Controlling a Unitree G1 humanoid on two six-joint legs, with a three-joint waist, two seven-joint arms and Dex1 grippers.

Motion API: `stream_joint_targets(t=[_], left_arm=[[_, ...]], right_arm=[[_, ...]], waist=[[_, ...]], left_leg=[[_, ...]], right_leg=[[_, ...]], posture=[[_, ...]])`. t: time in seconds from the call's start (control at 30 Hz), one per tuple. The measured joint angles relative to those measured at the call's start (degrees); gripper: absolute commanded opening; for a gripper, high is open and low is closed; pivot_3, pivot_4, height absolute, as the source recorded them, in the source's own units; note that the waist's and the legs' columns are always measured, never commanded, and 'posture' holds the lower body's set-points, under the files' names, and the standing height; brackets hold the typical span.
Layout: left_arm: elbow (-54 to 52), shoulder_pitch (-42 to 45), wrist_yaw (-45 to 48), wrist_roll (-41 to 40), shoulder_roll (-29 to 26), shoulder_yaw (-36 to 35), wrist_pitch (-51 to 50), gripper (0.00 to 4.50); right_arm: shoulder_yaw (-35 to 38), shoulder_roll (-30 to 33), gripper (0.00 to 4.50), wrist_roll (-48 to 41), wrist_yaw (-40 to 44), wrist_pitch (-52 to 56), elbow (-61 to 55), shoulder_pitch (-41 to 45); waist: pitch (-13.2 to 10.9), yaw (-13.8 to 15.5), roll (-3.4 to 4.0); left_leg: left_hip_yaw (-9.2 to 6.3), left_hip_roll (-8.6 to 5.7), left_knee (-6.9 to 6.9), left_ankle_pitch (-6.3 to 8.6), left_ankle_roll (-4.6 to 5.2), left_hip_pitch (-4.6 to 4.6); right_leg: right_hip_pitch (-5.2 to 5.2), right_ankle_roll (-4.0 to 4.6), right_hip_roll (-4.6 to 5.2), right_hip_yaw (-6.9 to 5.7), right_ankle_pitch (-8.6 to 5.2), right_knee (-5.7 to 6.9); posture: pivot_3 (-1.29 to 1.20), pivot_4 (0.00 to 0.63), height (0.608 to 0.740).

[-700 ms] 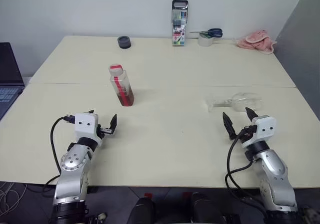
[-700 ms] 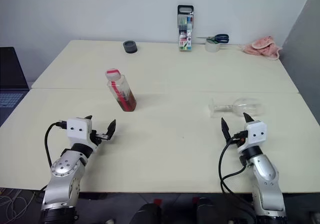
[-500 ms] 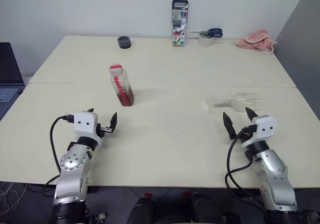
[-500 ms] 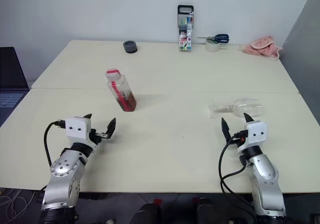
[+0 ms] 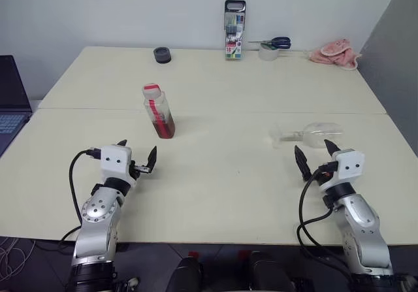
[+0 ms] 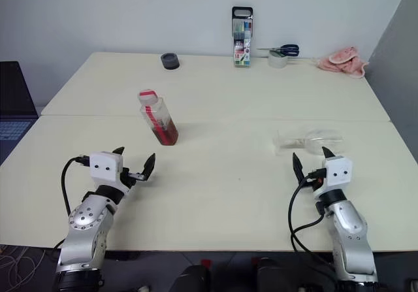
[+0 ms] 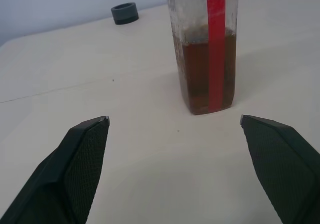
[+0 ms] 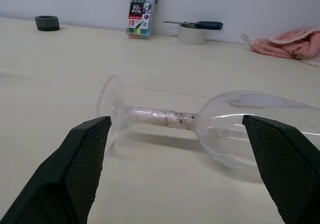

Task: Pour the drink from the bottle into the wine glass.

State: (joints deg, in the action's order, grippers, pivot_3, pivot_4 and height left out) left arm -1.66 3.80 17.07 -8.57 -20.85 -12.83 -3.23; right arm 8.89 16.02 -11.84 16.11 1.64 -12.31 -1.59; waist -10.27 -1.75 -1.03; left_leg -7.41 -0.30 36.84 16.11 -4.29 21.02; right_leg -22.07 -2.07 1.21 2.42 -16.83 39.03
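On the bench (image 5: 215,174): one bottle (image 5: 159,112), one wine glass (image 5: 308,134), one marker case (image 5: 234,30), one pair of scissors (image 5: 273,42), one tape roll (image 5: 267,53), one pink cloth (image 5: 336,51), one dark round cap (image 5: 162,55). Beside it, one laptop (image 5: 10,96).

The left arm reaches forward over the near left, its left gripper (image 5: 139,159) held about level with both black fingers spread wide and empty. On the near right, the right arm does likewise, the right gripper (image 5: 315,159) held about level, fingers wide apart, grasping nothing.
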Motion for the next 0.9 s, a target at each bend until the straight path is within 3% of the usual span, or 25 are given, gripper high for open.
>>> stream_joint_targets(t=[0.2, 0.9], left_arm=[[-0.7, 0.1, 1.8, -2.8, 1.2, 0.0, 0.1, 4.48], [-2.0, 2.8, 2.7, -1.5, 0.6, 2.3, -3.2, 4.48]], right_arm=[[0.1, 1.4, 4.5, -0.1, 1.0, 0.0, 0.0, -0.2], [-1.6, 6.5, 4.5, -4.8, 9.9, 6.9, -5.0, -2.3]], waist=[[0.0, 0.0, 0.0], [0.0, 0.0, 0.0]], left_leg=[[0.0, 0.0, 0.0, 0.0, 0.0, 0.0], [0.0, 0.0, 0.02, 0.0, 0.0, -0.02]], right_leg=[[0.0, 0.0, 0.0, 0.0, 0.0, 0.0], [0.04, 0.0, 0.0, 0.0, 0.0, 0.0]], posture=[[0.0, 0.15, 0.74], [0.0, 0.15, 0.74]])
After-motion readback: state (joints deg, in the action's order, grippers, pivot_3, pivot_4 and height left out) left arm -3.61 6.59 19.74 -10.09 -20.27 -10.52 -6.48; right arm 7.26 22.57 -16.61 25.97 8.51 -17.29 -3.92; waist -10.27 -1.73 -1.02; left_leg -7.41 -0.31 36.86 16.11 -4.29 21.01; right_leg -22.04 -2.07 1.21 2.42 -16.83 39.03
